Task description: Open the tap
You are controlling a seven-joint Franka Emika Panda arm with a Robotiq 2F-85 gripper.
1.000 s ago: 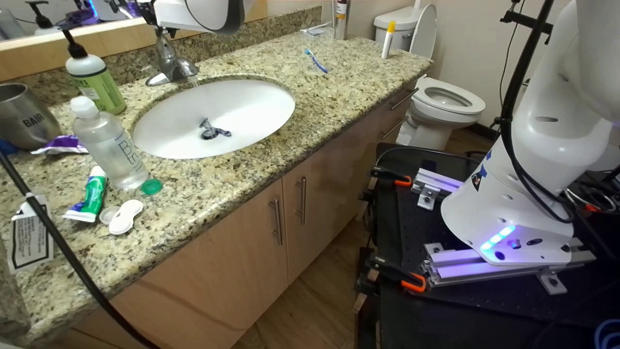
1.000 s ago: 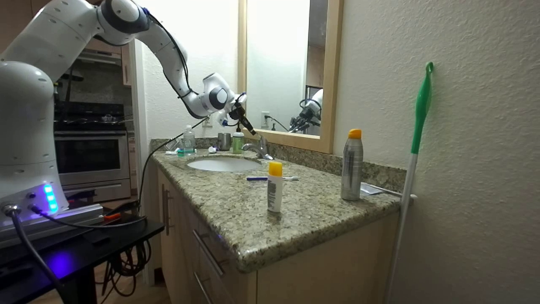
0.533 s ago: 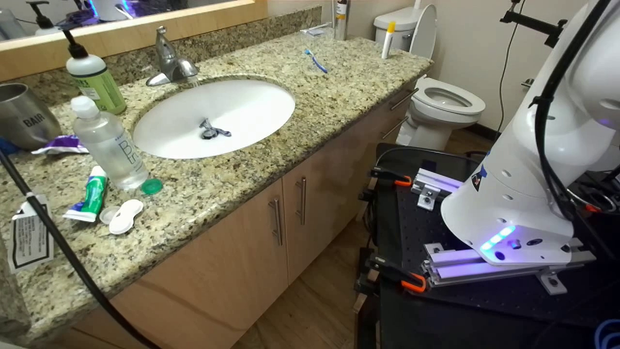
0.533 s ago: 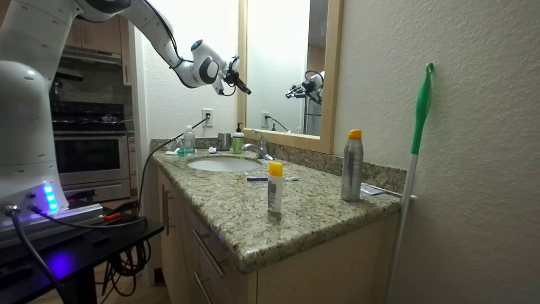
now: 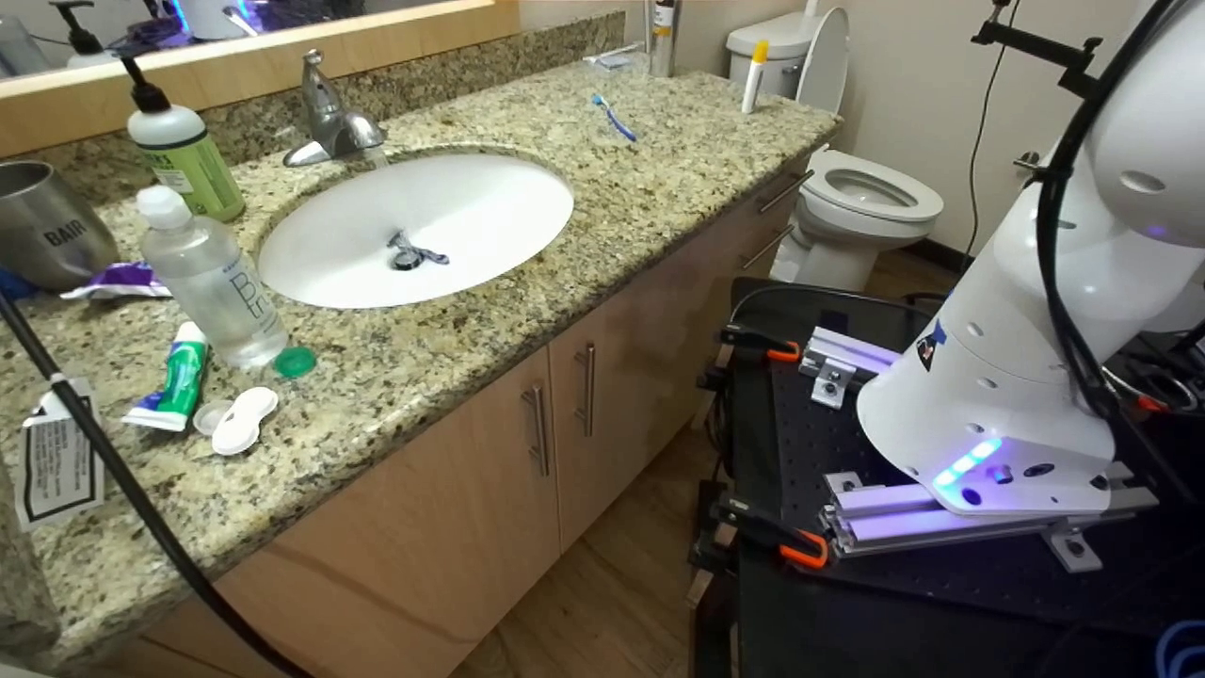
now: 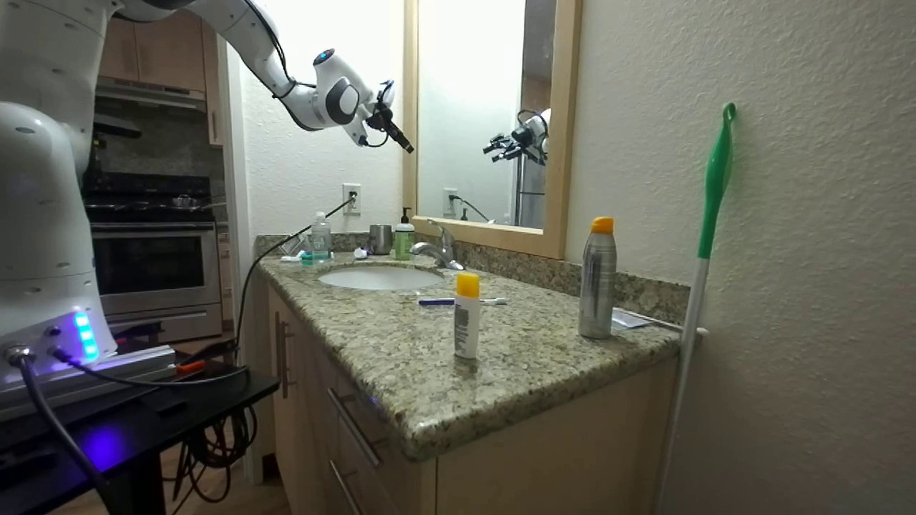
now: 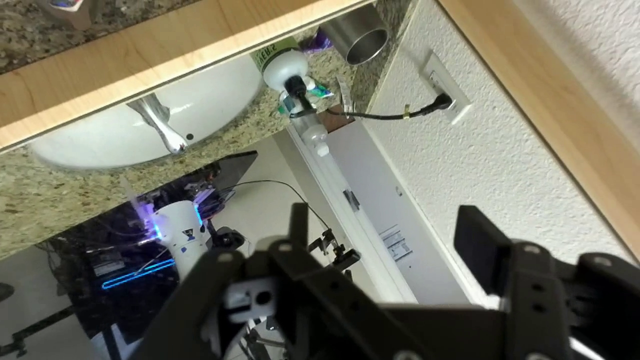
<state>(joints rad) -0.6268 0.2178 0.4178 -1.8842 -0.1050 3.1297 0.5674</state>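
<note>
Gripper (image 7: 384, 225): fingers (image 7: 299, 225) spread wide apart, tips angled obliquely down. Pos.: raised above countertop (image 6: 393, 343) level, higher than & well apart fr. tap (image 5: 334, 122). Its reflection shows in mirror (image 6: 469, 93), mounted above back edge.

Arm (image 6: 243, 39): reaches in fr. front-edge side; base on black stand (image 5: 800, 621), nr front edge but apart.

Tap: chrome, upright at back edge, behind basin (image 5: 513, 217); spout toward basin, lever tilted up. Area below spout tip too faint to tell if water runs. Drain plug (image 5: 407, 256) at basin bottom.

End refs: wall outlet (image 6: 351, 199) at far end in an exterior view; toilet (image 5: 875, 202) beyond opp. end.

Outlet end: soap bottle (image 5: 188, 160) nr back edge, btwn tap & metal cup (image 5: 52, 231); cup nr back corner. Clear bottle (image 5: 216, 287) stands fwd of soap bottle, w/ green cap (image 5: 295, 363) just beside. Toothpaste tube (image 5: 179, 381) & lens case (image 5: 247, 421) lie nearer front edge.

Toilet end: toothbrush (image 5: 617, 122) lies btwn basin & end edge. Spray can (image 6: 598, 286) upright nr back corner. White bottle (image 6: 466, 325), yellow cap, upright nr end edge, closer to front edge than can. Pole (image 6: 715, 179) w/ green grip leans at wall, nr back corner.

Cabinet doors (image 5: 452, 490) below front edge.
</note>
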